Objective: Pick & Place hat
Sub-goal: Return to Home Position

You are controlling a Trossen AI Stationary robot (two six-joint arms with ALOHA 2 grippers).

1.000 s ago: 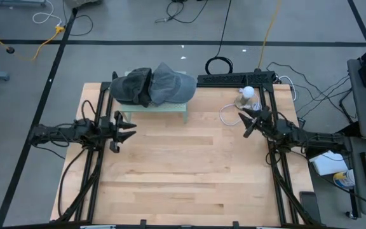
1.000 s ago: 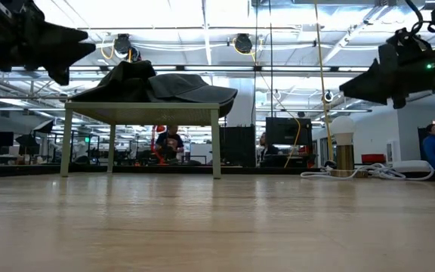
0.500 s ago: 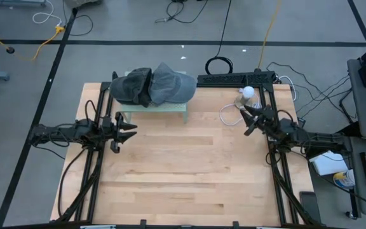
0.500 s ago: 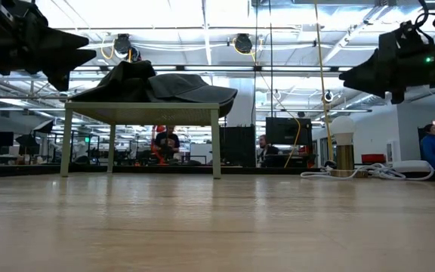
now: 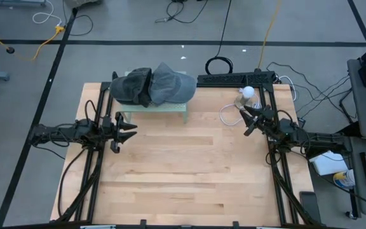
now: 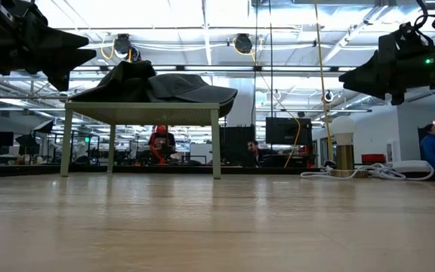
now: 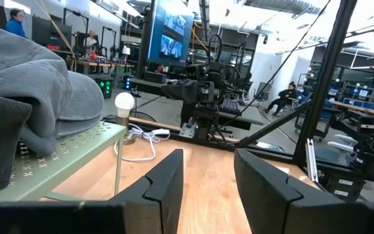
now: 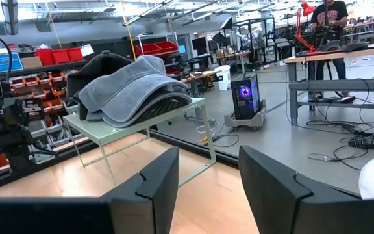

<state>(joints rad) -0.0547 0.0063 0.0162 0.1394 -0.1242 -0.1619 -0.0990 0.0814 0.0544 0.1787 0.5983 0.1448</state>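
caps first: two soft gray fabric caps (image 5: pixel 172 86), one on the other, sit on a small pale green metal shelf (image 5: pixel 164 107) at about eleven o'clock on the light wooden table (image 5: pixel 183 172). they touch the black fabric caps (image 5: pixel 131 88) at their nine o'clock side. stacking likely saves room on the narrow shelf top. the left gripper (image 5: pixel 132 127) hangs at nine o'clock and the right gripper (image 5: pixel 246 119) at two o'clock, each with fingers parted and nothing between them, both apart from the shelf's edges. open wood lies between them. a white bulb lamp (image 5: pixel 248 91) stands near the right gripper, so any move there wants care.
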